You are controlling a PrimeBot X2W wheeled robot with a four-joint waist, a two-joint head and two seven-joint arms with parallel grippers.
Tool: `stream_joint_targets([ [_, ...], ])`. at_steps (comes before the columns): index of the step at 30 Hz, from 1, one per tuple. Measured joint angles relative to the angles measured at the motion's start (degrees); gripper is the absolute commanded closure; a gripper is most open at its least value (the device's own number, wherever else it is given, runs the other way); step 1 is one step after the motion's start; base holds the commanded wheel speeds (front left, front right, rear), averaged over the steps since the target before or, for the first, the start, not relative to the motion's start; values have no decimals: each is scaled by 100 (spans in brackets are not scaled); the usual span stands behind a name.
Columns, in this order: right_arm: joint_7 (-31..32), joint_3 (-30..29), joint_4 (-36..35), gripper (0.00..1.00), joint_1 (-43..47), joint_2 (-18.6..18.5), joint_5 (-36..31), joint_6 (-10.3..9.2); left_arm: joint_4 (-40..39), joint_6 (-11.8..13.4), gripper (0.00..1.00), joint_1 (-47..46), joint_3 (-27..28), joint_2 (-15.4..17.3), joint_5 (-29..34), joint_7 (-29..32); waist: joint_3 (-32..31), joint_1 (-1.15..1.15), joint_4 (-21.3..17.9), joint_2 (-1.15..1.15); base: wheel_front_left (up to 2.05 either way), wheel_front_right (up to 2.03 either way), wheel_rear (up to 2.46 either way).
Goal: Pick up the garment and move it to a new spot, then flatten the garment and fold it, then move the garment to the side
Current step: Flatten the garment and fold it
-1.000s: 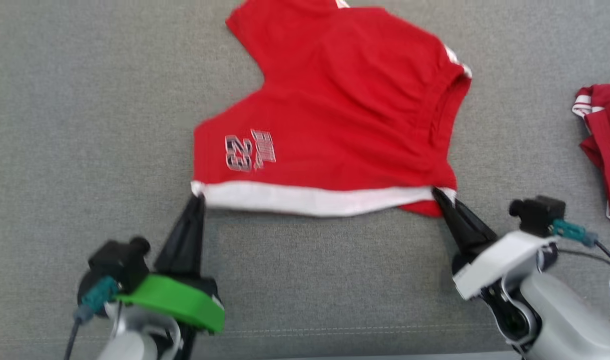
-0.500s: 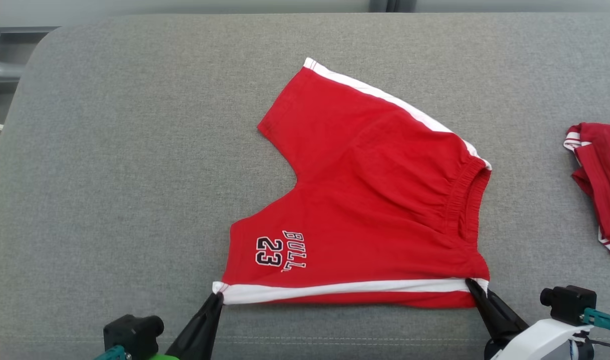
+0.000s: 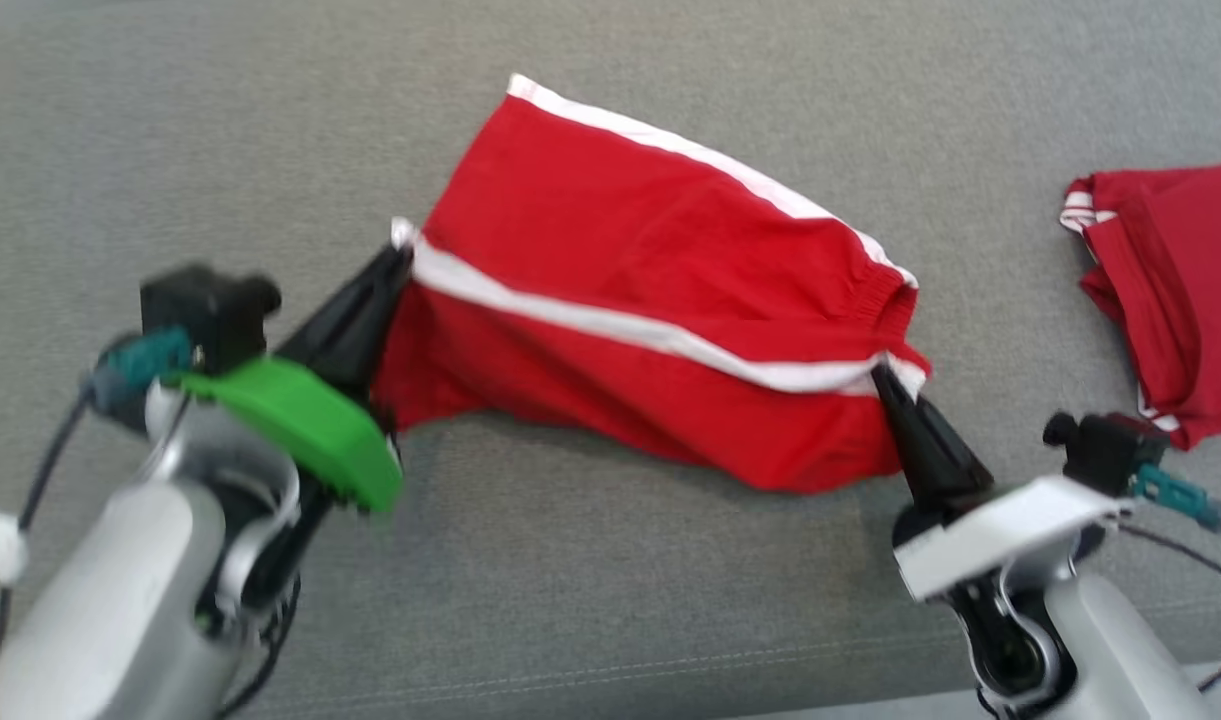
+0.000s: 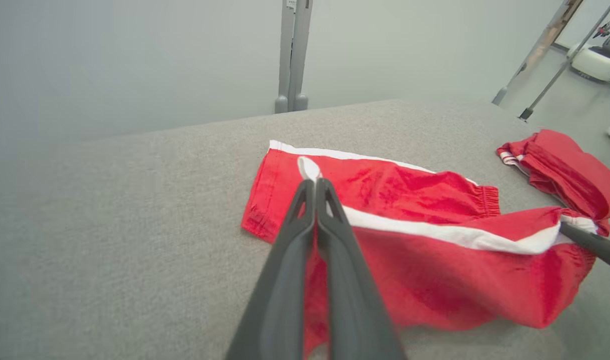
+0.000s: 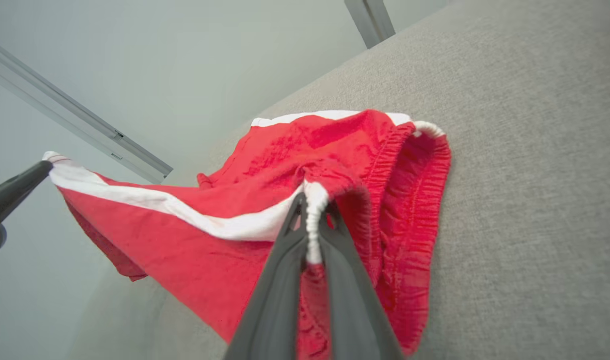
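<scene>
Shorts (image 5: 200, 250) waistband (image 5: 387, 165) inside right end effector (image 5: 313, 201), right wrist view

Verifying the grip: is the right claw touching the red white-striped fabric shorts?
Touching. Right wrist view: right claw pinches the red white-striped fabric shorts at the waistband.

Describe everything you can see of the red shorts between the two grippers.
The red shorts look like soft jersey, with white side stripes and a gathered elastic waistband. The near half is lifted over the far half, which lies on the grey cushion. The left gripper pinches a hem corner, the right gripper the waistband end.
</scene>
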Motion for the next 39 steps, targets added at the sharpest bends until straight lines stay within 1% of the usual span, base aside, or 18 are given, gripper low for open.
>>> stream_joint_targets([
  [3,-113,-13,222,100,-511,229,-80,0,639,-232,100,-804,16,-167,-57,120,202,0,-169,0,0,0,0],
  [5,-234,1,389,100,-856,367,-56,0,1107,-379,100,-1306,55,-213,-90,203,337,0,-288,0,0,0,0],
  [8,-382,49,753,100,-1372,482,-47,0,1786,-603,100,-2002,88,-268,-165,349,549,0,-470,0,0,0,0],
  [12,-610,205,1239,100,-1947,613,19,1,2648,-806,100,-2730,78,-357,-267,528,819,0,-704,0,0,0,0],
  [19,-877,532,1905,100,-2675,747,296,0,3991,-998,100,-3567,-7,-392,-334,575,1206,1,-1099,0,0,0,0],
  [22,-922,688,2105,100,-2854,767,393,0,4434,-1035,100,-3809,-73,-421,-341,521,1341,1,-1231,0,0,0,0],
  [23,-943,789,2196,100,-2966,772,457,1,4701,-1050,100,-3934,-131,-425,-346,509,1412,1,-1306,0,0,0,0],
  [28,-978,996,2328,99,-3178,788,606,1,5212,-1073,100,-4141,-256,-453,-416,400,1539,1,-1455,0,0,0,0],
  [29,-982,1016,2343,45,-3194,791,623,1,5295,-1073,100,-4175,-283,-463,-432,381,1556,1,-1474,0,0,0,0],
  [30,-983,1010,2330,0,-3200,792,628,1,5350,-1074,62,-4204,-318,-481,-448,352,1573,1,-1487,0,0,0,0],
  [31,-983,1002,2312,0,-3208,790,631,1,5370,-1074,0,-4229,-393,-505,-471,349,1587,1,-1493,0,0,0,0],
  [34,-984,1045,2223,0,-3186,758,682,1,5335,-1081,0,-4248,-573,-559,-560,162,1602,1,-1469,0,0,0,0],
  [36,-988,1094,2152,0,-3128,672,688,1,5316,-1082,0,-4248,-654,-526,-570,-84,1601,1,-1433,0,0,0,0],
  [37,-988,1094,2152,0,-3128,672,688,1,5316,-1082,0,-4248,-654,-526,-570,-84,1601,1,-1433,0,0,0,0],
  [39,-989,1093,2031,0,-3012,548,644,2,5323,-1082,0,-4256,-673,-468,-455,-446,1593,1,-1393,0,0,0,0],
])
